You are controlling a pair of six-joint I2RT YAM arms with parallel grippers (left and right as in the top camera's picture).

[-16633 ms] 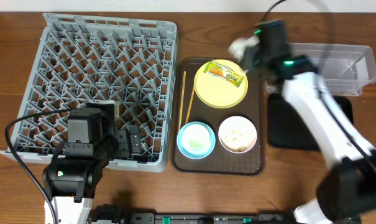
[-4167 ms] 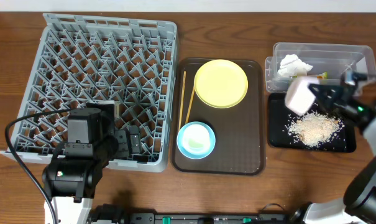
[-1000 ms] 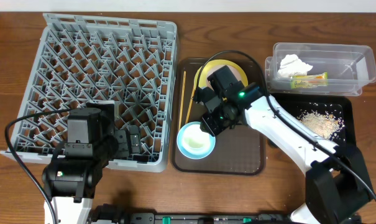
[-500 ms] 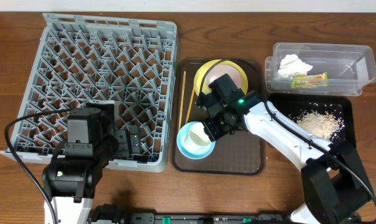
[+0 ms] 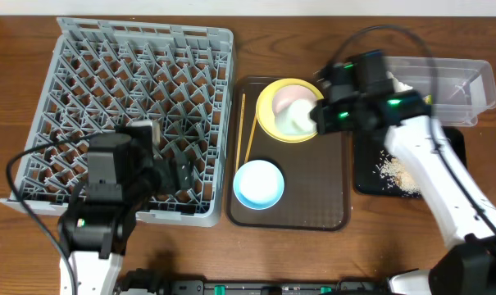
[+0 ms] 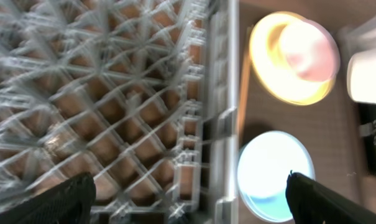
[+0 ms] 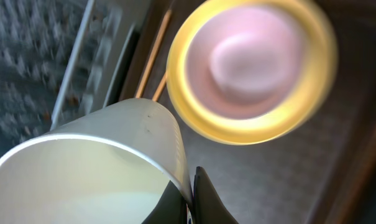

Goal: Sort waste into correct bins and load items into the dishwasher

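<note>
Since the right tool (image 7: 188,194) pinches the white cup (image 7: 94,168) by the rim, guessing dish rack (image 5: 133,74) next; left tool (image 6: 191,196) hangs spread wide.

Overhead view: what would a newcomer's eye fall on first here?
The large grey dish rack takes up the left side of the table. Right of it, the right gripper holds a small white cup by its rim above the yellow plate, which carries a pink bowl at the far end of the brown tray. A light blue bowl sits at the tray's near end.
</note>
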